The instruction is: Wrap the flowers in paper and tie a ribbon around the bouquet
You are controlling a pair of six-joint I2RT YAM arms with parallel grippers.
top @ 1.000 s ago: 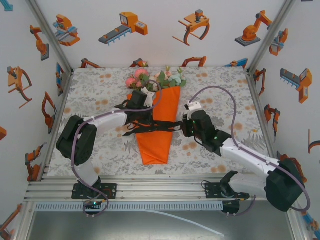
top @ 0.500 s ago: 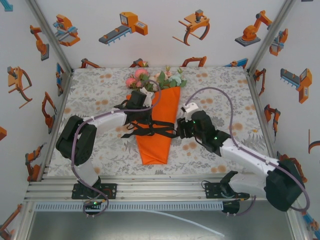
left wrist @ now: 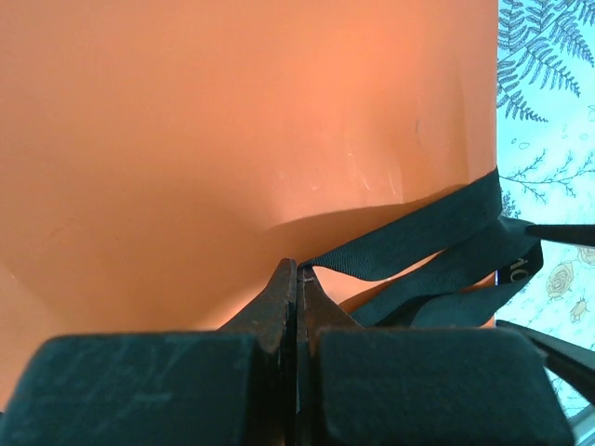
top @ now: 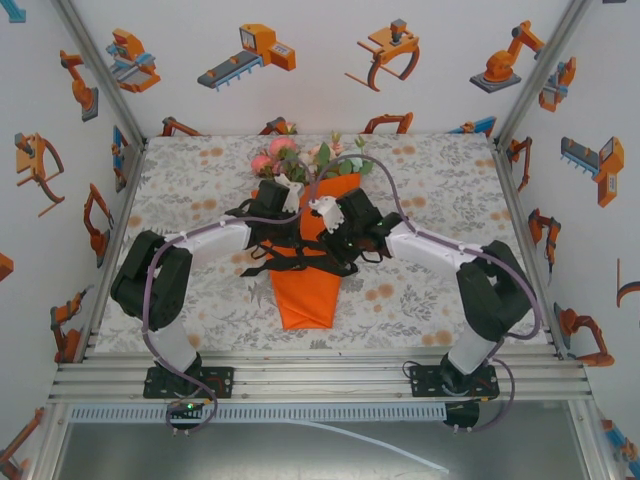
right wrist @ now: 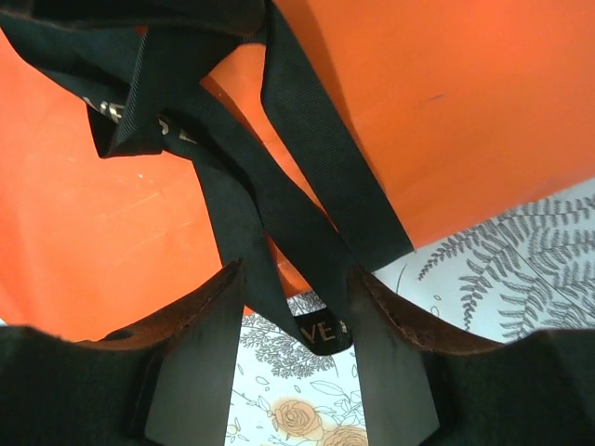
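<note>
Left gripper [left wrist: 297, 271]: fingers pressed tight together, tips pinching ribbon [left wrist: 423, 232] just over paper [left wrist: 232, 111]. Right gripper [right wrist: 296, 279]: jaws partly apart, ribbon strands crossing in gap, lettered end hanging between fingers, not clamped. Both grippers sit at middle of paper cone, left one from left side, right one from right. Ribbon lies in loose tangle across cone there. Cone mid-table, point toward arm bases. Flowers [top: 290, 155] stick out at far end. Patterned cloth [right wrist: 502, 269] beneath.
</note>
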